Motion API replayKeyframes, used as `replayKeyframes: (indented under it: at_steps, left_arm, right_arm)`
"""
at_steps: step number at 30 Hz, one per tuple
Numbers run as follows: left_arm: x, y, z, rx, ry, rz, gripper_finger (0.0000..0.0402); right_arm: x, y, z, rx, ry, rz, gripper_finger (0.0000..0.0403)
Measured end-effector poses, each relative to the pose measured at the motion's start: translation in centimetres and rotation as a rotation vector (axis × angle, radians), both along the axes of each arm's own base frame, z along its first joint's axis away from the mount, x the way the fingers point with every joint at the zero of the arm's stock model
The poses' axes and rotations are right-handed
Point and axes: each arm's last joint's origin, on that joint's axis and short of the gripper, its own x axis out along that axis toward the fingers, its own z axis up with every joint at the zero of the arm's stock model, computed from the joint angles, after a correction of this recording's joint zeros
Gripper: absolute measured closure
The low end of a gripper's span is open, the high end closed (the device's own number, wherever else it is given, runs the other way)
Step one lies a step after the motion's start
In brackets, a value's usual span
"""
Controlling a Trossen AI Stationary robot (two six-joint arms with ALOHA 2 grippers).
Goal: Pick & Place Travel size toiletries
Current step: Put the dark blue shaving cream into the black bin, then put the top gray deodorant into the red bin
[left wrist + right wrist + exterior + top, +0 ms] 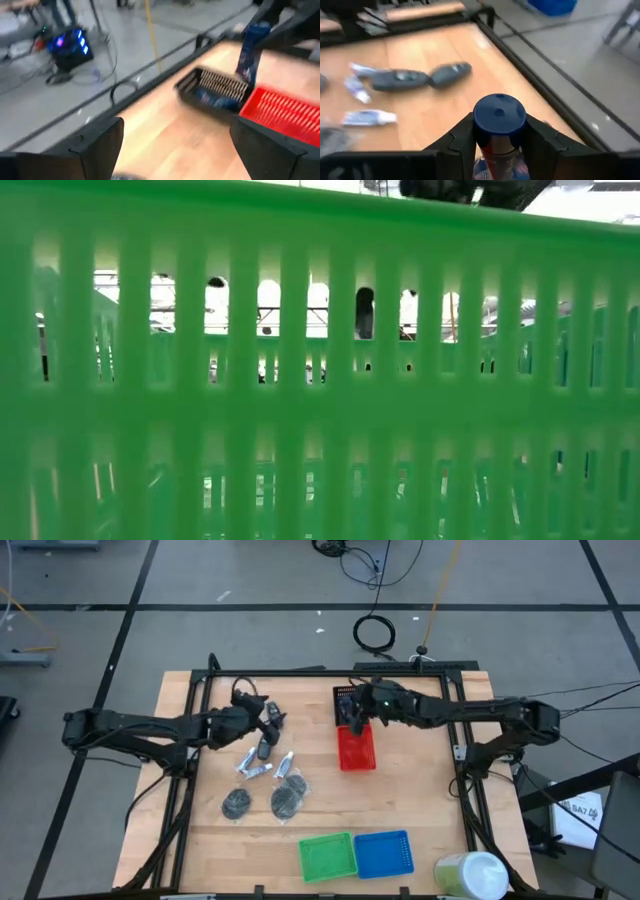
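We are only part of the way through — most of the little toiletries are not in a basket yet.

Our landmark is the red basket (356, 748) in the middle of the wooden table (430, 810). Right behind it sits the black basket (346, 700), and in the left wrist view we can see something blue lying inside it (218, 101), so at least one thing looks put away.

Our right gripper (496, 131) hangs just above the spot where the red and black baskets meet. Its fingers are squeezed tight on a blue bottle with a round blue cap (498, 120), held standing up. We think this bottle is next to go in a basket, but it is not let go yet.

Our left gripper (175, 145) is off to the left of the red basket, over the pile of things still waiting. Its two fingers are spread wide apart and hold nothing.

Still lying on the wood to the left of the red basket: two dark blue-grey mini bottles (400, 80) end to end, a few thin white tubes (262, 770), and two round dark pads (236, 803) in clear wrap, a bit nearer the front.

The green basket (327, 855) and the blue basket (384, 852) sit side by side in front of the red one — they look empty from above.
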Motion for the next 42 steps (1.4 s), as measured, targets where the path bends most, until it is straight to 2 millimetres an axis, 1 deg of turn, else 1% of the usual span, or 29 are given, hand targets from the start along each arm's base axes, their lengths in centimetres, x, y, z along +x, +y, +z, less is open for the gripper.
replayKeyframes:
  at_steps: [5,9,12,16,22,26,31,34,37,40,42]
  left_arm:
    - [0.1,0.2,-1.3,-0.052,0.065,0.044,0.0073]
    - [0.3,0.6,-1.9,-0.083,0.076,0.081,0.0088]
    - [0.4,1.0,-2.6,-0.091,0.112,0.099,0.0099]
    - [0.7,1.3,-3.0,-0.094,0.126,0.115,0.011]
    - [0.6,1.5,-2.9,-0.101,0.116,0.124,0.0119]
    - [0.6,1.5,-2.9,-0.102,0.113,0.125,0.0116]
    - [0.6,1.5,-2.9,-0.113,0.105,0.128,0.0111]
    - [0.6,1.4,-3.0,-0.131,0.088,0.138,0.0116]
    - [0.6,1.5,-3.2,-0.201,0.067,0.135,0.0123]
    - [0.5,2.1,-3.9,-0.301,0.051,0.183,0.0128]
    - [0.5,2.6,-4.7,-0.35,0.07,0.231,0.0127]
  right_arm:
    - [0.3,-2.8,-2.6,0.069,0.061,-0.105,0.0285]
    - [0.1,-4.3,-3.9,0.123,0.087,-0.17,0.0278]
    - [0.0,-4.6,-4.2,0.143,0.09,-0.192,0.0257]
    - [0.0,-4.7,-4.2,0.151,0.08,-0.198,0.0233]
    - [0.0,-4.6,-4.1,0.142,0.085,-0.191,0.0207]
    - [-0.4,-4.4,-2.9,0.126,0.052,-0.157,0.0188]
    - [-1.3,-3.3,-0.1,0.148,-0.051,-0.048,0.0172]
    - [-1.8,-2.1,1.5,0.19,-0.119,0.061,0.017]
    - [-2.2,-0.5,2.9,0.198,-0.162,0.163,0.0172]
    - [-2.4,1.1,3.9,0.162,-0.179,0.23,0.017]
    - [-2.3,2.1,4.3,0.142,-0.187,0.273,0.017]
